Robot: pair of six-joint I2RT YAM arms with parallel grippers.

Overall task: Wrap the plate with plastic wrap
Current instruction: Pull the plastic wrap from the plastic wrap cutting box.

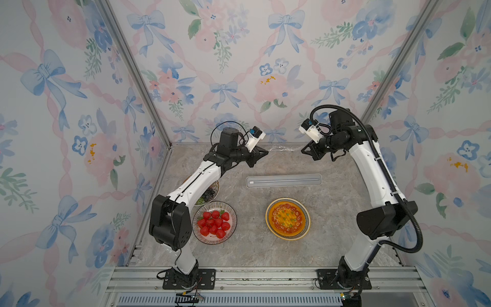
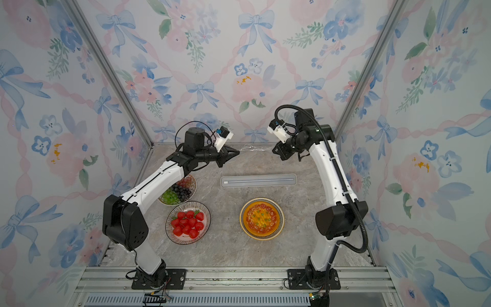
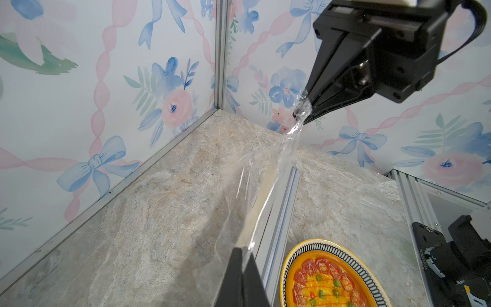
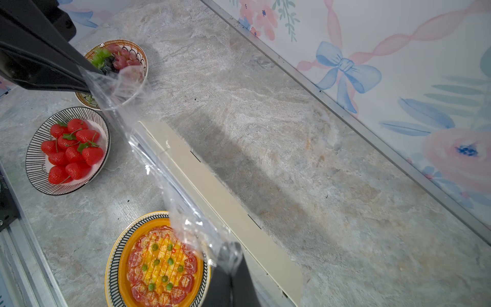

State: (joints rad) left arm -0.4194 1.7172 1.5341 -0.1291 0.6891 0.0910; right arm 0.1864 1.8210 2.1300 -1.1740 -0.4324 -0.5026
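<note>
Grips one end of the wrap (image 1: 284, 149) with the left tool (image 1: 266, 153), jaws closed on it. Grips the other end with the right tool (image 1: 303, 151), likewise closed. Holds the film (clear, crinkled) as a thin strand in the air over the far part of the surface (image 1: 239, 255), above the box (image 1: 283, 180). Shows the plate (image 1: 288, 219) nearer, apart from the wrap, right of a strawberry bowl (image 1: 214, 222).
</note>
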